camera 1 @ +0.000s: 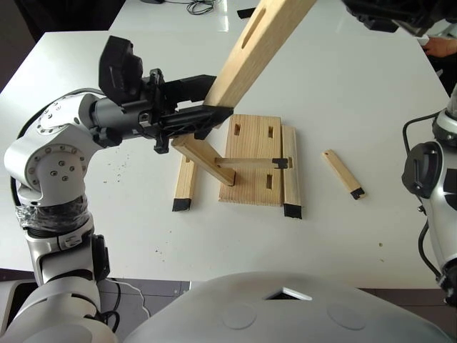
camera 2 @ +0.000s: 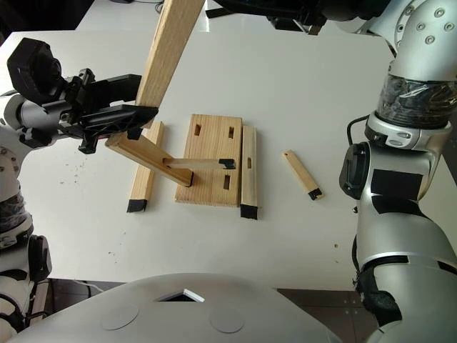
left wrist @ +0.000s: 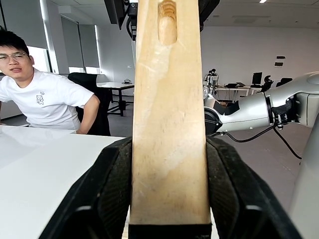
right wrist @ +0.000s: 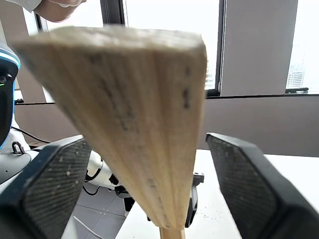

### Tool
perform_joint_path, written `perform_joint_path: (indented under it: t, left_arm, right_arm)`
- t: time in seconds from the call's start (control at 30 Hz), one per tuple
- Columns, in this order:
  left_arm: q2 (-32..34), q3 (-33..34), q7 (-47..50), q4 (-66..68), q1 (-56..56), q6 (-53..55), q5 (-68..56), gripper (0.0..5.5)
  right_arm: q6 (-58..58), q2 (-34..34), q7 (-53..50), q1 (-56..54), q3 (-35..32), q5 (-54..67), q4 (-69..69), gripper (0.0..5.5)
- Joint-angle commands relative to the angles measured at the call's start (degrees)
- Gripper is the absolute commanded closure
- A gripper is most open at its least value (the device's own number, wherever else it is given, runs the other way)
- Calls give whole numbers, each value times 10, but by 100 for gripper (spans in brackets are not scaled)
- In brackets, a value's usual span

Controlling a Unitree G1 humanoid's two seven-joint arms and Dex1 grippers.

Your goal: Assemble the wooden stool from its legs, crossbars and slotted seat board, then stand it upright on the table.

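Above the table (camera 1: 371,107), the left gripper (camera 1: 218,97) is clamped on both faces of the slotted leg (camera 1: 257,43), just above its black-capped end. This leg is tilted and its upper end is cut off in the eye views. The right gripper (right wrist: 152,189) has its pads spread either side of that top end, with a gap visible at one pad; contact at the other is unclear. A slanting bar (camera 1: 203,156) comes down onto the seat board (camera 1: 246,191), its upper end showing just below the left gripper. A fitted crossbar (camera 1: 250,163) juts from it. The near leg (camera 1: 185,187) and far leg (camera 1: 289,171) lie flat flanking the board. The loose crossbar (camera 1: 343,174) lies apart to the right.

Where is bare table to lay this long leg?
Free on the white table: the near strip before the slotted wooden seat board, and right of the short loose crossbar. Crowded: the middle, where lying legs flank the board.
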Motion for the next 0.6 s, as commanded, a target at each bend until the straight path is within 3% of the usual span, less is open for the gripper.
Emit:
perform_joint_path:
  t: [0.03, 0.27, 0.6]
  left_arm:
    - [13, -8, -8, -4, 4, -13, 12, 349]
    - [13, -23, -3, -3, 10, -31, 33, 349]
    - [11, -31, 9, -11, 16, -40, 36, 349]
  right_arm:
    - [2, -36, 34, -7, -9, 2, 17, 211]
    - [-12, -73, 88, 4, -1, -17, 53, 313]
    - [-42, -36, 73, 16, 27, -42, 36, 319]
